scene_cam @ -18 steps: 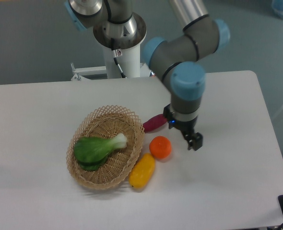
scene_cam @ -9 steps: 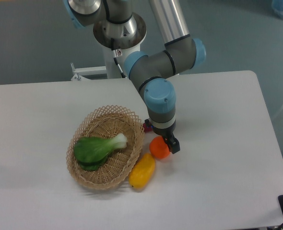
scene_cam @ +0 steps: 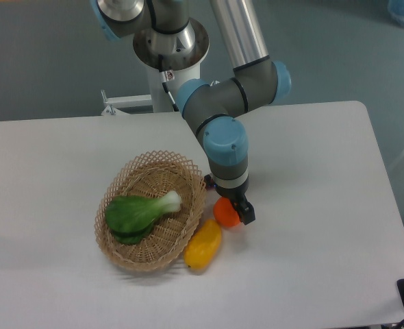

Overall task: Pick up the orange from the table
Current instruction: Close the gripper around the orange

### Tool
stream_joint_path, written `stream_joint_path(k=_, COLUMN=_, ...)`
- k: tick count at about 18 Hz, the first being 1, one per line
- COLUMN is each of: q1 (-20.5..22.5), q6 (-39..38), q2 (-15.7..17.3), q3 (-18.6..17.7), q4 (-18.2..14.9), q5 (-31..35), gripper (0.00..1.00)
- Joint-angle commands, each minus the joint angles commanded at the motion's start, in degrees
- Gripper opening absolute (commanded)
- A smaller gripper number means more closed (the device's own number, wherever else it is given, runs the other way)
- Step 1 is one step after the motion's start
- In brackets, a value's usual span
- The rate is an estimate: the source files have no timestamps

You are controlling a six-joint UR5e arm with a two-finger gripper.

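Hovering over orange (scene_cam: 224, 213), gripper (scene_cam: 235, 214) low; jaw gap, grip can't tell; risk: off-centre close rolls fruit into yellow fruit (scene_cam: 203, 244), basket (scene_cam: 154, 209)

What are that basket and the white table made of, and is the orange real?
The basket looks like woven wicker or rattan: tan strands in an open lattice with a scalloped rim. The table seems a matte white laminate or painted board, showing no grain or glare. The orange has a smooth, even sheen, perhaps plastic; I cannot tell for sure.
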Motion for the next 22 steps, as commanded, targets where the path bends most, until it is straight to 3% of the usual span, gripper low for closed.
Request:
stream_joint_path(k=12, q1=-0.53, q6=-1.67, q2=-1.58, q3=-0.70, q4=2.90, q5=0.00, gripper=0.99)
stream_joint_path(k=16, q1=-0.62, q6=-1.67, q2=-1.93, q3=-0.70, q4=2.90, q5=0.17, gripper=0.86)
stream_joint_path(k=20, q1=-0.62, q6=-1.41, q2=-1.93, q3=-0.62, q4=2.81, q5=0.53, gripper=0.81)
stream_joint_path(k=22, q1=-0.62, q6=-1.58, q2=-1.67, q3=-0.79, q4=2.81, q5=0.62, gripper=0.74)
